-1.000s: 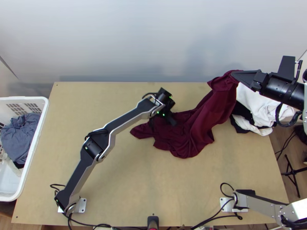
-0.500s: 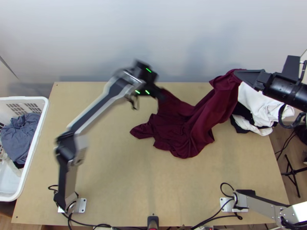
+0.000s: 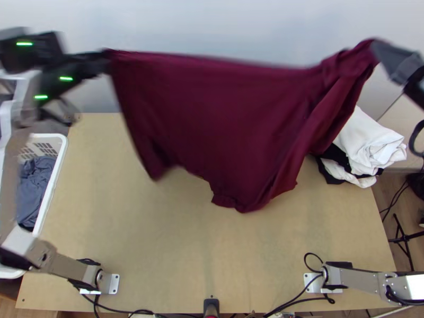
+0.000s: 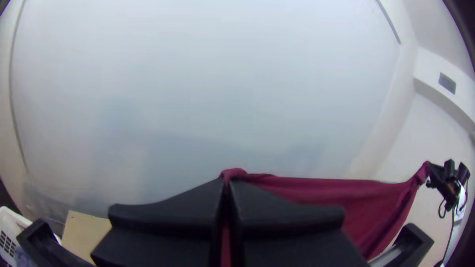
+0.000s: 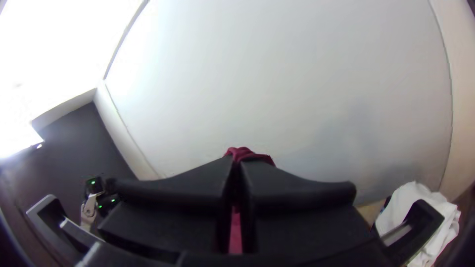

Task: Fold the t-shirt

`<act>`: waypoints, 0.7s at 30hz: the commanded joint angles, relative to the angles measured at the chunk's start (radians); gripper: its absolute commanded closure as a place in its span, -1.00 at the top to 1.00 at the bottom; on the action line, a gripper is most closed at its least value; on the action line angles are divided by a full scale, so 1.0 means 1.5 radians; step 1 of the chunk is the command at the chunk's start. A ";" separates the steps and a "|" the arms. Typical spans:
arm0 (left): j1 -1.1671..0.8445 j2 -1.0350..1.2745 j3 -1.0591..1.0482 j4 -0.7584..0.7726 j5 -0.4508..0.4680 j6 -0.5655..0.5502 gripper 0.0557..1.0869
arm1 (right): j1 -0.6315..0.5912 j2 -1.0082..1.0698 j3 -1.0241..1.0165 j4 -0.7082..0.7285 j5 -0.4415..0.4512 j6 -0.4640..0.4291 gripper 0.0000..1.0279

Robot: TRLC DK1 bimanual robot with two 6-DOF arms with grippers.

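While aloft, left gripper [image 3: 107,61] nearly level.

In the top view, you have the left arm [image 3: 58,262] blurred and cut off at the left edge, its gripper [image 3: 99,62] smeared at upper left. That arm hides part of the basket [image 3: 61,161], cropped at the edge. Your right arm [image 3: 360,279] runs out of frame at right. The t-shirt [image 3: 222,111] blurs at its hanging left corner.

Left arm [image 3: 69,265] and right arm [image 3: 360,279] raised wide apart, left fingers [image 3: 91,63] pinched together, right fingers [image 3: 395,59] likewise
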 commanded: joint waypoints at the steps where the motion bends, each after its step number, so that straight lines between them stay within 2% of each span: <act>1: 0.195 -0.096 0.003 -0.016 0.047 -0.079 -0.92 | 0.015 0.032 0.061 0.067 0.169 -0.044 -0.94; 3: 0.212 -0.114 0.001 -0.011 0.055 -0.100 -0.92 | 0.045 0.031 0.052 0.096 0.226 -0.069 -0.94; 13: 0.218 -0.173 0.003 0.067 0.057 -0.191 -0.92 | 0.056 0.035 0.046 0.241 0.237 -0.050 -0.94; 21: 0.219 -0.266 -0.020 0.121 0.047 -0.259 -0.92 | 0.044 -0.050 0.034 0.260 0.248 0.005 -0.94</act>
